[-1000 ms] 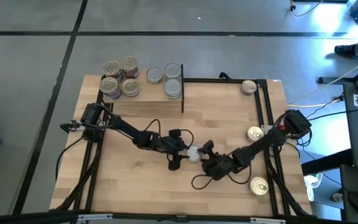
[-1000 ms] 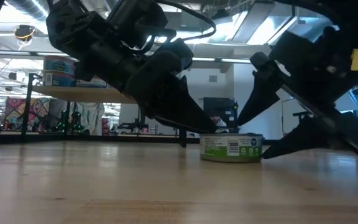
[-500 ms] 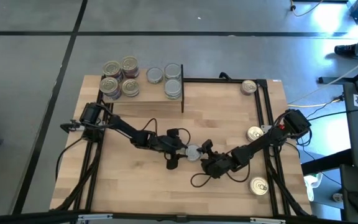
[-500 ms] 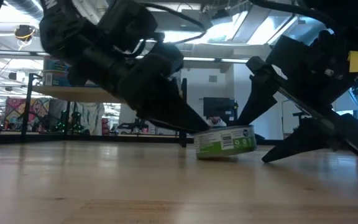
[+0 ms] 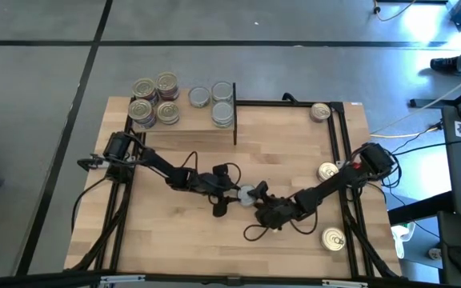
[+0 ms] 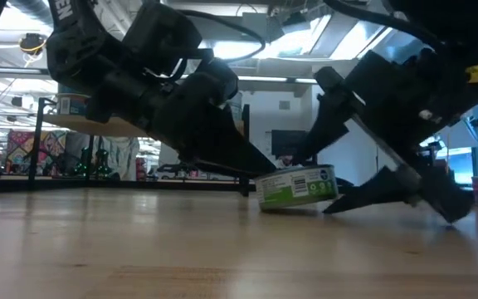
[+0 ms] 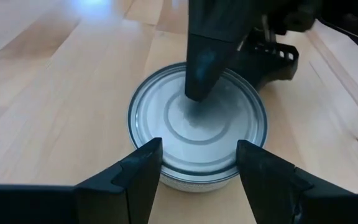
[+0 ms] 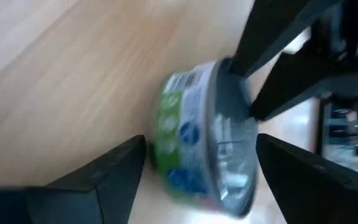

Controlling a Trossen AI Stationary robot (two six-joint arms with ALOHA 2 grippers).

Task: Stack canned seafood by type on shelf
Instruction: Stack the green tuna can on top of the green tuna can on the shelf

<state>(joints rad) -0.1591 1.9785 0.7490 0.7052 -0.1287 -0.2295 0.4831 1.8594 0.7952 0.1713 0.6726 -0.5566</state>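
Both dark arms meet near the middle of the pale plank tabletop (image 5: 174, 232), whose wood shows long straight grain. Reaching in from the left side, the left gripper (image 5: 232, 196) has its two flat, matte-black fingers (image 7: 143, 180) part open just in front of the edge of a short round tin (image 7: 197, 127), not clamped on its curved wall. Opposite it, the right gripper (image 5: 256, 202) faces the same tin with its blocky fingers (image 8: 114, 174) spread wide to either side of it and not closing on it; one of its finger tips seems to rest on the lid, though I cannot be sure of contact. Seen level across the table, the tin (image 6: 296, 188) sits slightly tilted, one edge lifted off the wood, between the two sets of sloping dark fingers. Its top is plain silver-grey metal stamped with concentric rings, and a green, white and blue paper label wraps its side. At the table's far left stands the shelf (image 5: 190, 120), a light-wood platform on thin black posts, carrying gold-lidded tins (image 5: 154, 100) clustered at its left end and silver-topped tins (image 5: 213, 102) at its right. Three more gold-lidded tins (image 5: 329, 171) with pull tabs lie loose along the table's right edge, well apart from one another.
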